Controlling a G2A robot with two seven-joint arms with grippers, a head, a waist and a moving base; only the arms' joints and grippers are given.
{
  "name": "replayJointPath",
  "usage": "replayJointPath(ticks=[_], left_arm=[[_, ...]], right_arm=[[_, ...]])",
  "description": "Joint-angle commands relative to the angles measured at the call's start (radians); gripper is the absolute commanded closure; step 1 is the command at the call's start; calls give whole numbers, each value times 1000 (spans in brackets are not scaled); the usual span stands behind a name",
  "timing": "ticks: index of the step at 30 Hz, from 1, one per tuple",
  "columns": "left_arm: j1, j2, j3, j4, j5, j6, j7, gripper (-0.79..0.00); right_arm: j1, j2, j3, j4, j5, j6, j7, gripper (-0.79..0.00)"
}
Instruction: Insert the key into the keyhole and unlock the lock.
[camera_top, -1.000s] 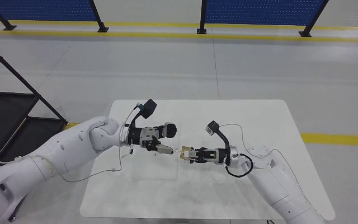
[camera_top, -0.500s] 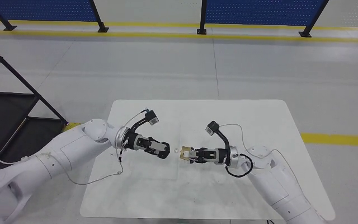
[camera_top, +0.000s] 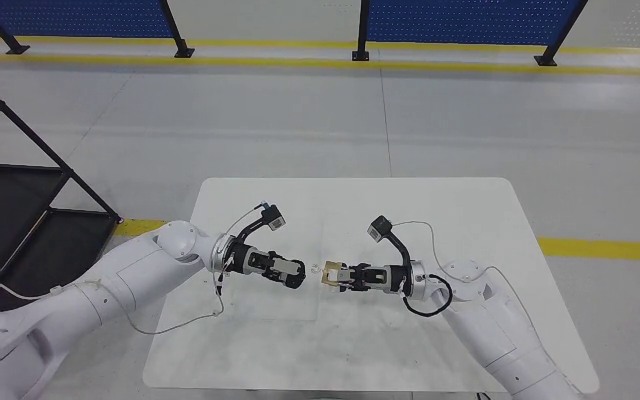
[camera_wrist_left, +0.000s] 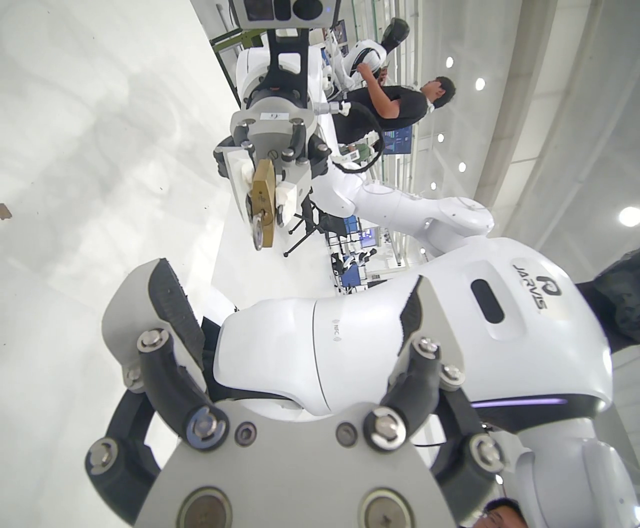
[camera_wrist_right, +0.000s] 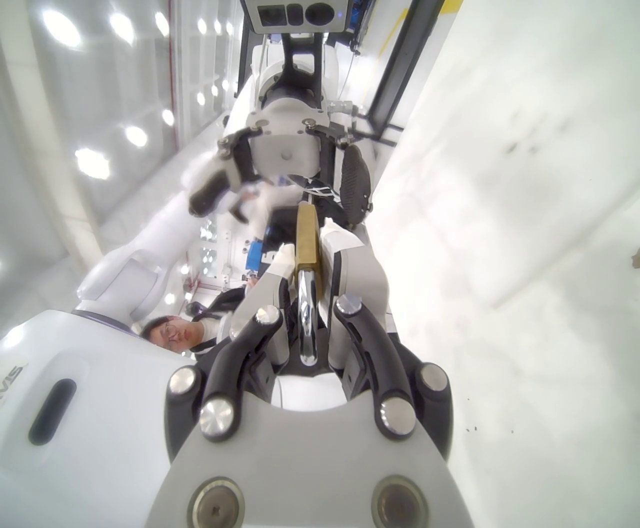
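Seemingly the key (camera_wrist_left: 257, 234) already sat in the keyhole at the free end of the brass lock (camera_wrist_left: 263, 192), so insertion looked done and the unlocking turn was left; whether the shackle had sprung I could not tell. The right tool (camera_top: 343, 274) clamped the lock above the worktop (camera_top: 450, 210) at mid-frame; the left tool (camera_wrist_left: 285, 305) gaped empty, just short of the key

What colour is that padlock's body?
Brass-gold; the lock shows best in the left wrist view.

Lock (camera_wrist_right: 305, 235) flanks behind the right pincer (camera_wrist_right: 307, 242); keyhole too small to tell.
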Motion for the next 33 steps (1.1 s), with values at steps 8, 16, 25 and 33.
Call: replayJointPath(ticks=[8,16,25,33], left_arm=[[82,2,-63,-17,20,-39,97,-785],[130,-1,-118,-24,68,-39,126,-486],[168,-10,-176,-30,130,-33,157,-311],[196,-20,-220,-35,169,-9,163,-237]], right_arm=[[0,0,0,0,0,0,0,0],[0,0,0,0,0,0,0,0],[0,0,0,0,0,0,0,0],[0,0,0,0,0,0,0,0]])
